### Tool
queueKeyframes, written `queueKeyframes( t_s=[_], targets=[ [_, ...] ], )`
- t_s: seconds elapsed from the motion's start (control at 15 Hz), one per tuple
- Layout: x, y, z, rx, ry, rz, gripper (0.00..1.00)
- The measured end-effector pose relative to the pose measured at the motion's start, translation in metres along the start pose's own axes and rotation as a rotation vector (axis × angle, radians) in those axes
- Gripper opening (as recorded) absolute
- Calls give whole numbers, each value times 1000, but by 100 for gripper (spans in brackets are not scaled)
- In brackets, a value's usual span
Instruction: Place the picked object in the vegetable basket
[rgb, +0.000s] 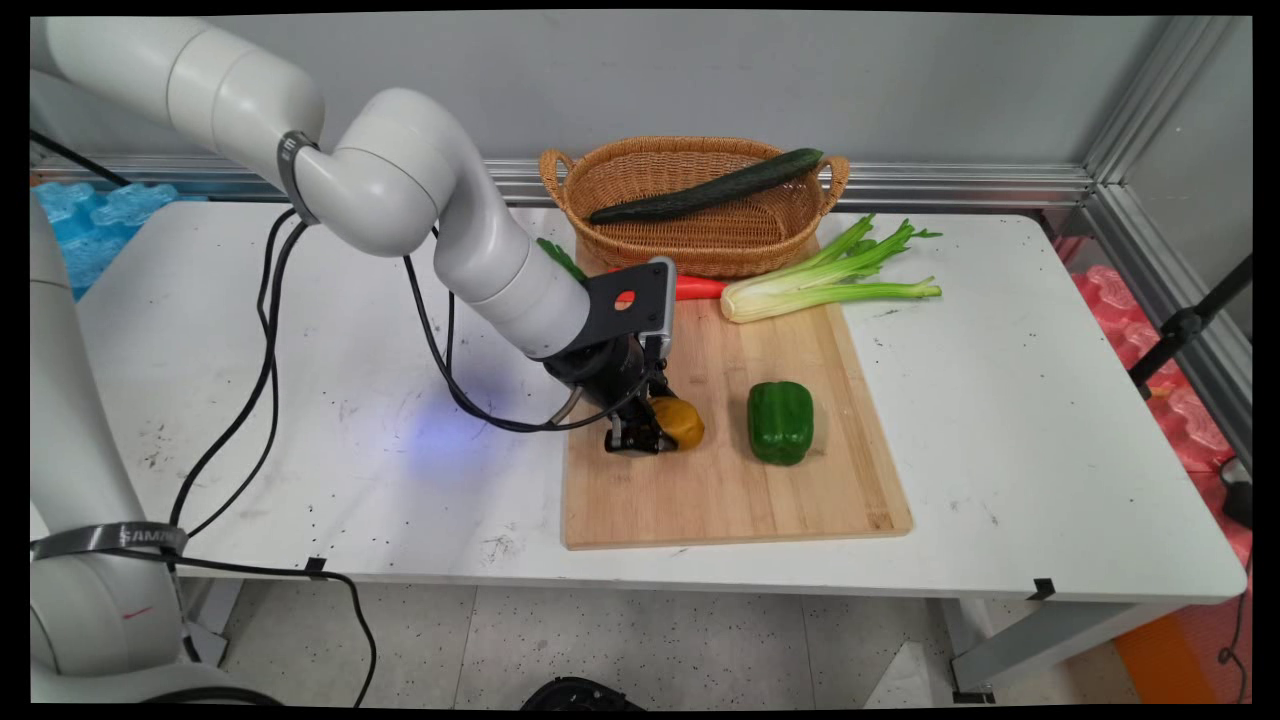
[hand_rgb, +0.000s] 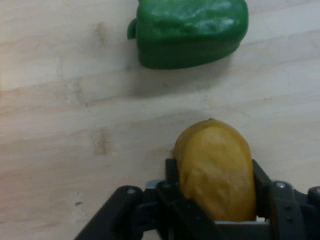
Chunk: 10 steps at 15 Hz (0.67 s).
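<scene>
Light is coming down pretty evenly from overhead, so the table (rgb: 1000, 420) is looking bright and the shadows under the pepper (rgb: 781, 422) and the arm are staying soft and short. The main view is keeping straight lines straight near its edges. Up close, the hand view is going soft, with the potato (hand_rgb: 216, 170) looking a bit smeary.
</scene>
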Motion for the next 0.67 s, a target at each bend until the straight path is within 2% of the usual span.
queueKeyframes(
  t_s=[0.4, 0.67],
  targets=[
    [0, 1, -3, -28, -1, -10, 0],
    [15, -9, -26, -69, 17, -15, 0]
  ],
)
